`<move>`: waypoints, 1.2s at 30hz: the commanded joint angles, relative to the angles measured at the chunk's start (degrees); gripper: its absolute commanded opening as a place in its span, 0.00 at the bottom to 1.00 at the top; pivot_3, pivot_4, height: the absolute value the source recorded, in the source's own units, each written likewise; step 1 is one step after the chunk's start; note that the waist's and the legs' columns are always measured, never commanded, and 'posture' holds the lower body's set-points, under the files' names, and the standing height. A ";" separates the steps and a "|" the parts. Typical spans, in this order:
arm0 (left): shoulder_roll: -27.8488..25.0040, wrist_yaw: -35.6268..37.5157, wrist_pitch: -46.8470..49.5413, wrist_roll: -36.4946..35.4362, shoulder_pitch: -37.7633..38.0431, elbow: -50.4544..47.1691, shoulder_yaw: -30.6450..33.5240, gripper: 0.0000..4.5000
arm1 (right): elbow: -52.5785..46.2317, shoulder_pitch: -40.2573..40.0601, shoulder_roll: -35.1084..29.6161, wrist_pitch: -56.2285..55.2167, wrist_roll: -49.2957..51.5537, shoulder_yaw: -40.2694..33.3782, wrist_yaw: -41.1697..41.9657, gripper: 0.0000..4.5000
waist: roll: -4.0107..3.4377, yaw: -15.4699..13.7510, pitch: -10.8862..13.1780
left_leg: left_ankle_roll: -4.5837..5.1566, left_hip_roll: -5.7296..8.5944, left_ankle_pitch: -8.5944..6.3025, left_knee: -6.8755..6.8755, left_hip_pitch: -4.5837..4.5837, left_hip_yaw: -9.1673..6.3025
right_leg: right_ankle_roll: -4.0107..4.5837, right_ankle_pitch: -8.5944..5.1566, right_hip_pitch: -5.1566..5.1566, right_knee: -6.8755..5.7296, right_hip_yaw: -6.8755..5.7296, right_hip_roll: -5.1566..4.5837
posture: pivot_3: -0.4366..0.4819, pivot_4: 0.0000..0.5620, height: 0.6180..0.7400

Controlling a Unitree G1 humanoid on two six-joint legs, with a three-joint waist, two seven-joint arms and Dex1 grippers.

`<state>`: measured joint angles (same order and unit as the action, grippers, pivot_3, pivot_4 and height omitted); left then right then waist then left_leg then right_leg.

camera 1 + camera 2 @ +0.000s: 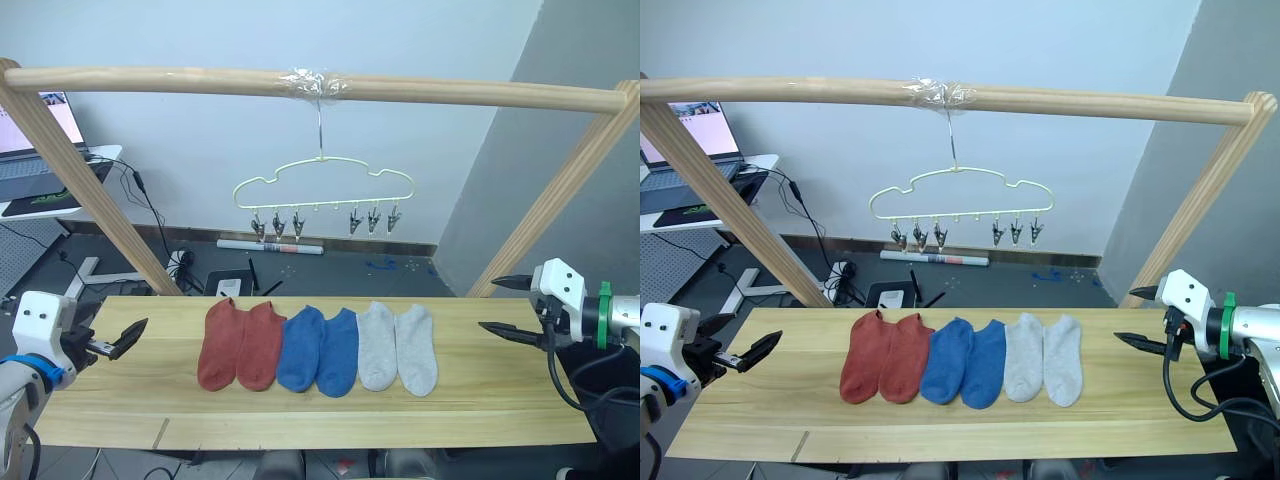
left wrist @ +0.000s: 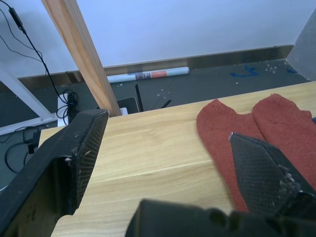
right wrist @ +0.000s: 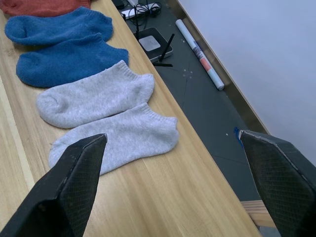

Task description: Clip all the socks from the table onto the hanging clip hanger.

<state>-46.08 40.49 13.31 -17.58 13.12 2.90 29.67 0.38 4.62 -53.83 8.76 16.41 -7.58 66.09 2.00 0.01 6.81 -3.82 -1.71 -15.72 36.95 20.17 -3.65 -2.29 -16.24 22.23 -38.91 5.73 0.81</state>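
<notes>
Six socks lie side by side in a row on the pale wooden table (image 1: 300,420): two rust-red socks (image 1: 241,343) on the left, two blue socks (image 1: 319,349) in the middle, two light grey socks (image 1: 398,346) on the right. Above and behind them the pale yellow clip hanger (image 1: 323,190) hangs by its hook, and its small metal clips carry nothing. My left gripper (image 1: 120,340) hovers open over the table's left end, apart from the red socks (image 2: 232,123). At the table's right end my right gripper (image 1: 487,304) is open and empty, a short way from the grey socks (image 3: 106,116).
A thick wooden pole frame (image 1: 300,85) spans the table, with slanted legs at both back corners. Behind it on the floor lie cables, a small black box and a paper roll (image 1: 270,245). A laptop (image 1: 30,150) sits on a side desk at far left.
</notes>
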 commanded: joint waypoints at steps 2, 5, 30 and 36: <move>-0.89 -0.36 -0.61 -0.22 -0.50 -0.05 2.95 0.99 | 0.16 1.97 -0.12 -1.02 -0.43 -0.09 -0.10 1.00 | 0.00 0.03 -0.05 | 0.00 0.00 0.00 0.01 0.00 0.00 | 0.00 0.00 0.00 0.00 0.00 0.00 | 0.62 0.07 0.96; -0.86 1.05 -0.09 -1.35 -0.25 0.11 3.01 0.99 | 0.25 2.64 0.12 -1.02 -0.44 0.03 -0.46 1.00 | 0.00 0.03 -0.07 | 0.00 0.00 0.00 0.02 -0.04 0.02 | -0.02 0.02 -0.03 -0.01 0.01 0.00 | 0.62 0.07 0.96; 4.21 1.86 -2.25 -3.17 -2.24 -0.94 0.92 0.99 | -0.42 3.48 2.64 -0.75 0.43 -0.48 -2.69 1.00 | -0.02 0.06 -0.16 | 0.00 0.01 0.00 0.04 -0.07 0.02 | -0.03 0.04 -0.06 -0.05 0.03 0.00 | 0.59 0.08 0.96; 7.05 0.16 0.14 -4.22 -4.24 -5.31 -1.28 0.99 | -4.41 3.05 3.67 1.81 1.92 -0.81 -4.28 1.00 | -0.03 0.11 -0.14 | 0.00 0.01 0.00 0.05 -0.07 0.02 | -0.03 0.04 -0.06 -0.05 0.04 0.01 | 0.56 0.14 0.96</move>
<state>-38.86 41.52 13.20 -20.41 9.98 0.24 28.39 -1.29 7.44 -50.15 10.03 17.03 -7.14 62.30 1.97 0.11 6.67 -3.81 -1.71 -15.71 36.99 20.10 -3.64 -2.32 -16.20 22.17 -38.97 5.77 0.82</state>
